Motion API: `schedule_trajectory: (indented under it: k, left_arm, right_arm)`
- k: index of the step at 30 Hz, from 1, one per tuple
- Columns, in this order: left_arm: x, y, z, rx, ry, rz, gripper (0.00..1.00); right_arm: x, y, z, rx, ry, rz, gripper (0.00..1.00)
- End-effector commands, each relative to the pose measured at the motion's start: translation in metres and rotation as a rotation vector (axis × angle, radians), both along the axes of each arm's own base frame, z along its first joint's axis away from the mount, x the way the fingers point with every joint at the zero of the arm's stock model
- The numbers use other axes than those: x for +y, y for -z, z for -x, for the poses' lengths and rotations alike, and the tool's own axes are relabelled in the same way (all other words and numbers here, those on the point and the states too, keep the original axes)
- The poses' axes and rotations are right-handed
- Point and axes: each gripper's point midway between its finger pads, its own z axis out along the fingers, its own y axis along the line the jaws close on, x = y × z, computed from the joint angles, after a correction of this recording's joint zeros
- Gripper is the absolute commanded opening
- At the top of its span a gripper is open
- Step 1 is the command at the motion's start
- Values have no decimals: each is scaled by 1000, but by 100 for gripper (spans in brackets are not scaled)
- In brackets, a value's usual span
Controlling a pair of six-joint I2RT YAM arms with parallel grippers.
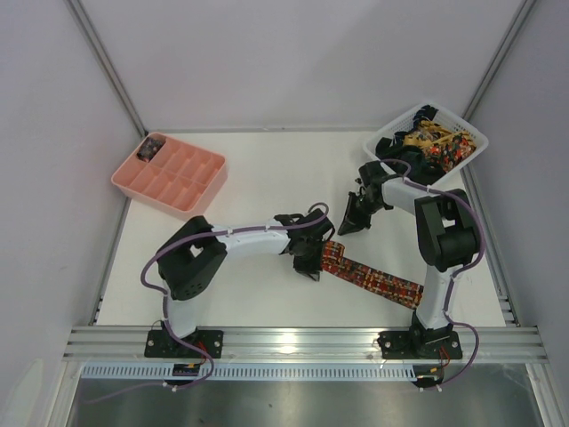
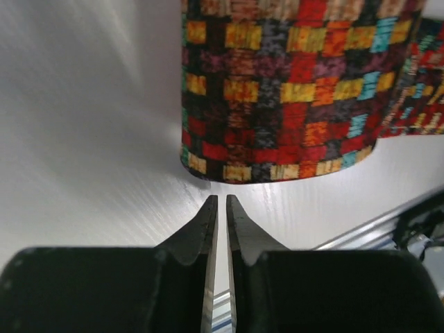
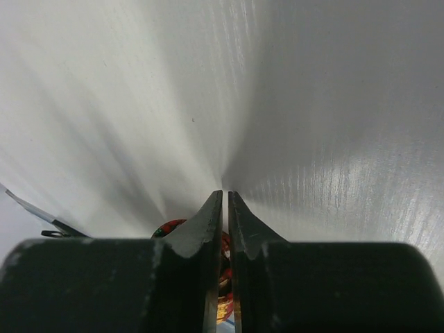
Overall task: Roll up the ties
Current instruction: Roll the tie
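A tie point(image 1: 373, 276) with a red, orange and yellow check pattern lies stretched on the white table, running from the centre toward the right arm's base. In the left wrist view its near end point(image 2: 277, 90) stands as a curved, rolled-looking band just beyond my left gripper point(image 2: 222, 198). The left gripper point(image 1: 309, 265) sits at that end, shut with nothing between its fingers. My right gripper point(image 1: 348, 222) rests on bare table behind the tie, shut and empty point(image 3: 225, 193). A bit of red patterned fabric point(image 3: 168, 227) shows behind its fingers.
A white lattice basket point(image 1: 476, 142) at the back right holds more ties point(image 1: 431, 142) in a heap. A pink compartment tray point(image 1: 191, 191) stands at the back left with a small dark item point(image 1: 151, 149) in one corner cell. A metal rail point(image 1: 302, 342) runs along the near edge.
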Motion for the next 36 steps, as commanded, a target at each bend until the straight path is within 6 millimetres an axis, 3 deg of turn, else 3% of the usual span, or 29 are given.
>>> schedule_trajectory:
  k: [1,5,14,21,26,31,36]
  left_arm:
    - [0,0,-13,-88,-120,-61,13]
    - [6,5,-27,-159,-204,-97,10]
    - [3,30,-26,-149,-314,-122,6]
    - [-3,29,-30,-157,-322,-110,4]
    - [0,31,-26,-148,-301,-120,4]
    - [6,33,-17,-126,-283,-123,3]
    - [9,36,-15,-126,-283,-125,3]
  right_arm:
    - [-1,2,-3,-35,-3,42,12]
    - [2,8,4,-14,37,53,10]
    - [12,16,38,28,19,70,9]
    - [34,1,66,46,4,-1,9]
    - [32,-13,55,23,21,-19,9]
    - [16,-18,22,-49,1,23,9]
    - [25,-5,30,-5,-59,15,9]
